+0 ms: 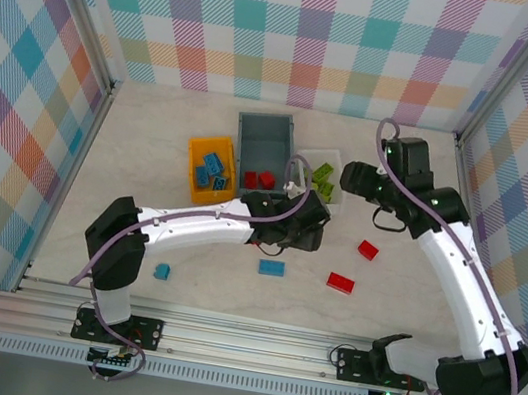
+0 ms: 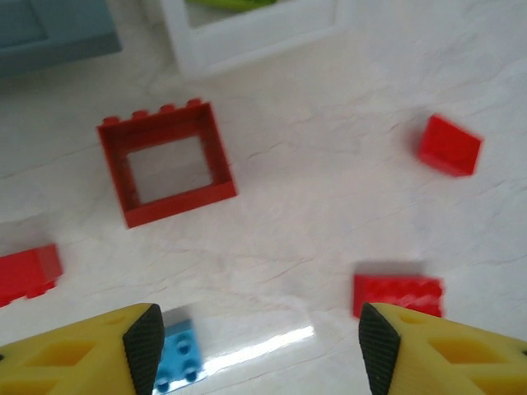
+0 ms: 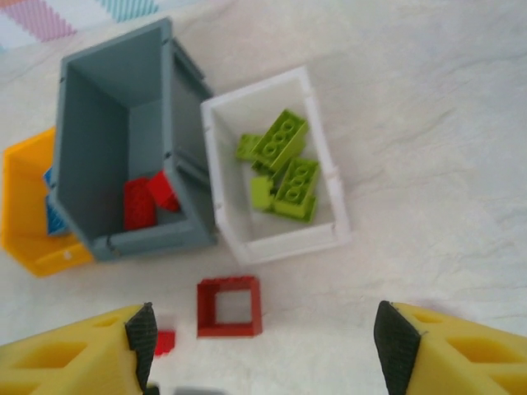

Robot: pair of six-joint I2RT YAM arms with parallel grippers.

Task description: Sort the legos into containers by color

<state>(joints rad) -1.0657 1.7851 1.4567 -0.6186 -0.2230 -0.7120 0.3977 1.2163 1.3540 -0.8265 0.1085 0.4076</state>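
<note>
Both grippers are spread wide and empty. The left gripper [image 2: 255, 350] hovers over the middle of the table [image 2: 313, 164], near a hollow red frame brick [image 2: 181, 204]. The right wrist view looks into the bins: the right gripper [image 3: 259, 341] hangs before lime bricks [image 3: 284, 144] in the white bin [image 3: 280, 245] and red bricks [image 3: 140, 204] in the grey-blue bin [image 3: 90, 123]. Overhead, blue bricks [image 1: 213, 171] sit in the orange-yellow bin [image 1: 192, 163] — a loose red brick [image 1: 368, 249] and a loose blue brick [image 1: 271, 268] lie toward the table's near edge.

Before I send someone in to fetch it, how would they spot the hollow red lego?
Find the white bin holding lime green bricks. On the table just before its near wall lies the red frame. Its red neighbours are solid bricks; this one is an open square showing table through it.
</note>
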